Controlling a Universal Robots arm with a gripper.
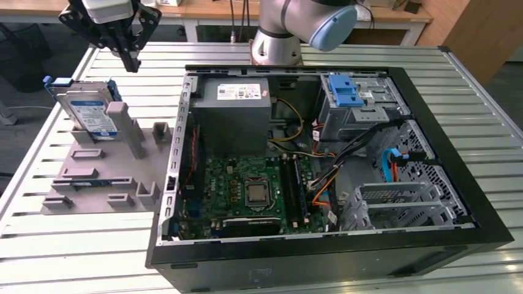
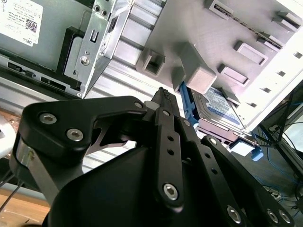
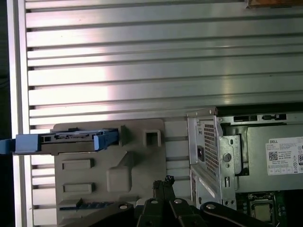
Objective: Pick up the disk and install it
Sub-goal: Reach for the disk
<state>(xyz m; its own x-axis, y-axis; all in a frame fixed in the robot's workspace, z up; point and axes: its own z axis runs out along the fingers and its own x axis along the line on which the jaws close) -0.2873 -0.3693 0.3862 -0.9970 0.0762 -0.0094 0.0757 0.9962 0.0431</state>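
Hovering pinched shut and empty over the grey moulded plastic rack [image 1: 114, 165], the black metal gripper [image 1: 131, 65] overlooks the silver blue-framed disk [image 1: 86, 110] propped in it, likely rigid, weighty, knock-sensitive, best clamped across its flat faces.

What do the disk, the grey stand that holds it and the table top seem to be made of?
The disk: silver metal body, by its dull sheen, with a paper-like label and a glossy blue plastic frame. The grey stand: matte plastic, perhaps printed; uniform and non-reflective. The table top: ribbed aluminium, probably, by bright reflections.
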